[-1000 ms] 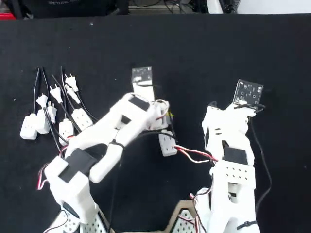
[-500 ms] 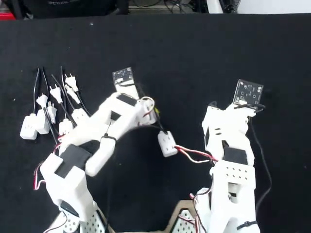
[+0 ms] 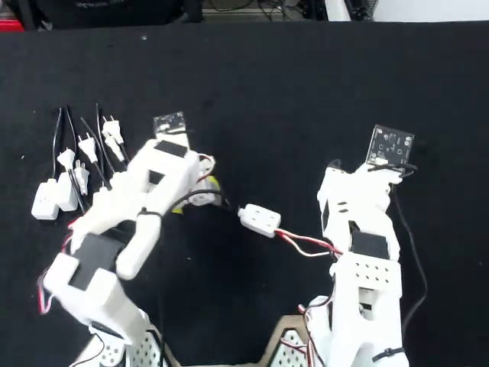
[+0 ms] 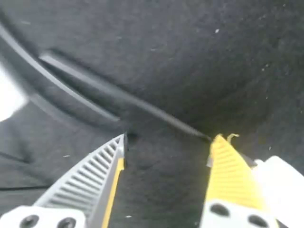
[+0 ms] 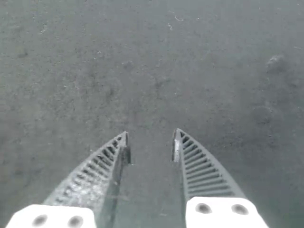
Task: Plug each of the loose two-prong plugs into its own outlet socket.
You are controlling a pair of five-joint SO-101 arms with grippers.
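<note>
Upper left of high view, loose plugs [image 3: 90, 145] and sockets [image 3: 46, 200] partly under left arm [image 3: 145, 199], left gripper [image 4: 166, 142] fingers apart at black cord [image 4: 95, 90], lone socket [image 3: 260, 220] centre, right gripper [image 5: 149, 142] fingers parted over table [image 5: 142, 57].

From the high view, the left arm's white plastic body [image 3: 130, 222] lies across the row of small white outlet blocks [image 3: 46, 200] on the table's left side, covering some of them and the lower runs of their thin black cords [image 3: 59, 130]. The white two-prong plugs [image 3: 112, 126] there are too small to judge their prongs. The lone white outlet block [image 3: 260, 220] at mid-table has a black lead [image 3: 226, 203] that passes under that arm's wrist. The base of this arm and that of the right arm's white body [image 3: 363, 252] are cut by the lower edge. In the left wrist view a blurred white shape [image 4: 9, 97] is cut by the edge and cannot be identified. A blurred black cable [image 4: 118, 97] ends behind the yellow-lined finger [image 4: 228, 166] of the left gripper [image 4: 169, 138], and the white body [image 4: 282, 180] beside that finger is cut off too
</note>
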